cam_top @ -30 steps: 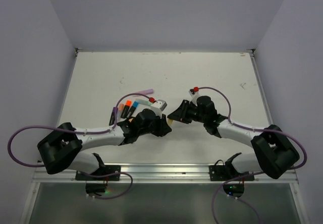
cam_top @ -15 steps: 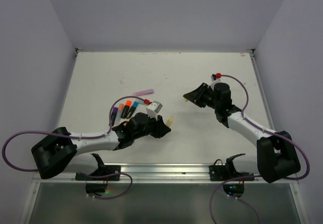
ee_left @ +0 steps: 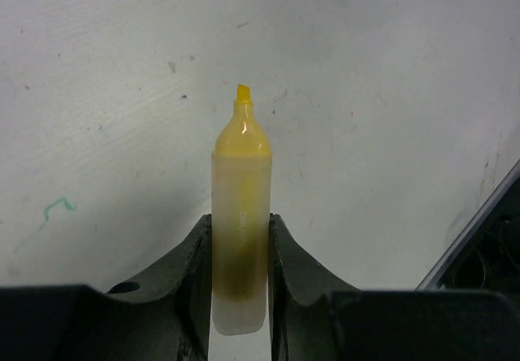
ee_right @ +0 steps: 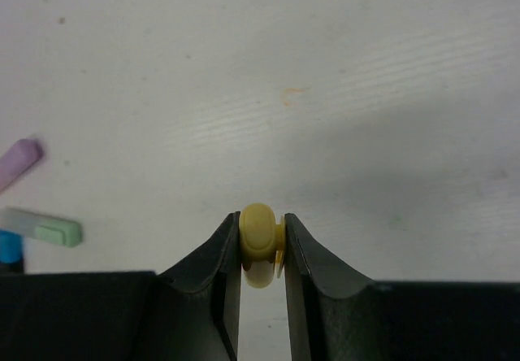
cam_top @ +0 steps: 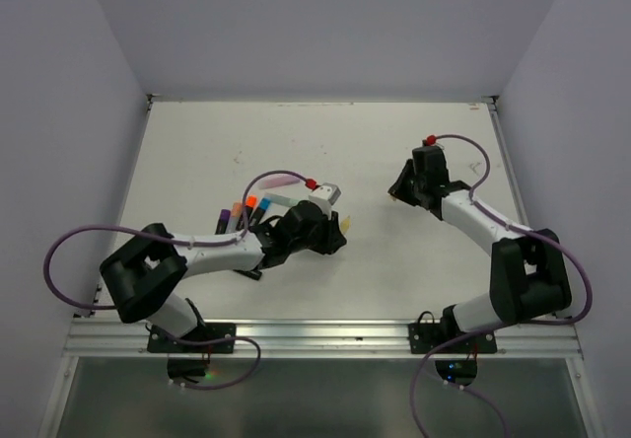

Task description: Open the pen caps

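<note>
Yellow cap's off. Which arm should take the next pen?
Left, likely: the left gripper, shut on the yellow pen, sits beside the other pens; the right gripper, holding the cap, is farther away.

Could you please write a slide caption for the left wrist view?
Left gripper clamps an uncapped yellow highlighter, chisel tip exposed, against the white table.

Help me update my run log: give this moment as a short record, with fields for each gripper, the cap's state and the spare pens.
left gripper: shut on the chunky yellow translucent plastic highlighter, gripped low on its barrel
right gripper: shut on the small stubby yellow plastic cap
cap state: off; the highlighter's wedge tip is bare, and the two arms are apart
spare pens: pastel purple plastic pen and mint green plastic pen, lying on the white table
</note>
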